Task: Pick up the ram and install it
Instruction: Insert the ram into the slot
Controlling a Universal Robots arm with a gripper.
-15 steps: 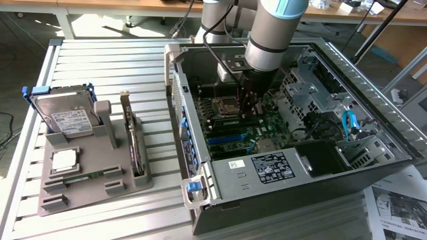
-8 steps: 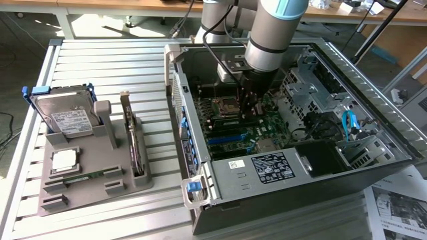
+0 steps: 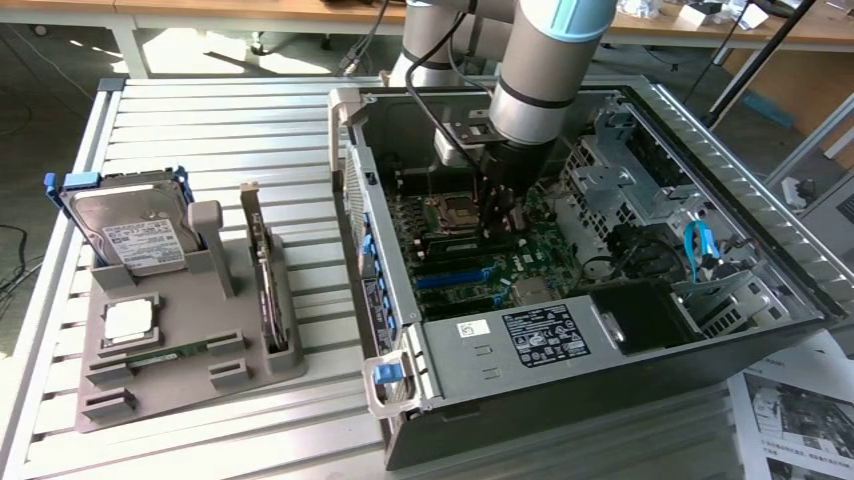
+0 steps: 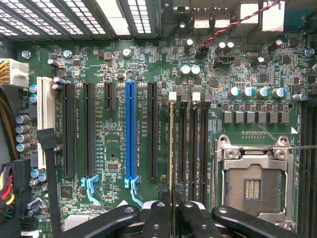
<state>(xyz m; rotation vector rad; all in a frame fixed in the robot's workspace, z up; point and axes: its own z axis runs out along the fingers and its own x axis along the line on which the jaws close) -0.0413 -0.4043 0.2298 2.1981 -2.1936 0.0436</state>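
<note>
The arm is seen reaching down into the open computer case, which lies on its side on a slatted white table. The gripper is positioned low over the motherboard, close beside the empty processor socket. In the wrist view the 2 black fingers are nearly closed, pinched on the ram, which is seen edge-on as a thin yellowish line running away from the fingertips. The stick is lined up along the memory slot nearest the expansion slots, between the white latch at the far end and the fingers at the near end; whether it is fully seated cannot be told. The neighbouring memory slots appear unfilled. A blue expansion slot and several black ones lie parallel on the other side of the ram. In the exterior view a grey fixture tray is noted well apart at the exterior view's left, carrying a hard drive, a square silver processor chip, a dark upright card and a second green memory stick lying flat in its groove.
</note>
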